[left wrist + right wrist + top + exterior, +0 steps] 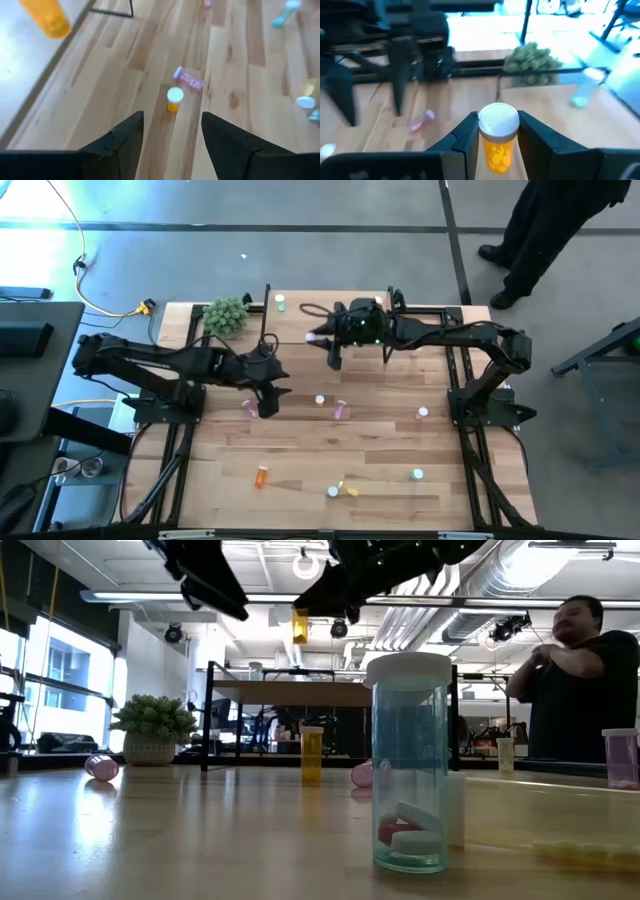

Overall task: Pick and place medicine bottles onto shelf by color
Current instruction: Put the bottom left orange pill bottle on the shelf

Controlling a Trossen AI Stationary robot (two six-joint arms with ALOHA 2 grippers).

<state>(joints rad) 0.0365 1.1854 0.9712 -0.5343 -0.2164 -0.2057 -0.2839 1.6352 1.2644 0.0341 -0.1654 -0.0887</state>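
1. Orange bottle [496, 142] with a white cap stood upright between the fingers of the right gripper [334, 352], which were closed on its sides above the shelf [300, 320].
2. Just ahead of that pincer stood the plant [532, 60], and a green bottle [280, 304] waited on the shelf.
3. The left gripper [172, 145] hung open and empty over the table [380, 450]; below it stood a small orange bottle [174, 98], with a pink bottle [190, 79] lying just beyond.
4. The held bottle could tip if released before it touched the shelf.
5. The left fingers could knock the pink bottle while descending.
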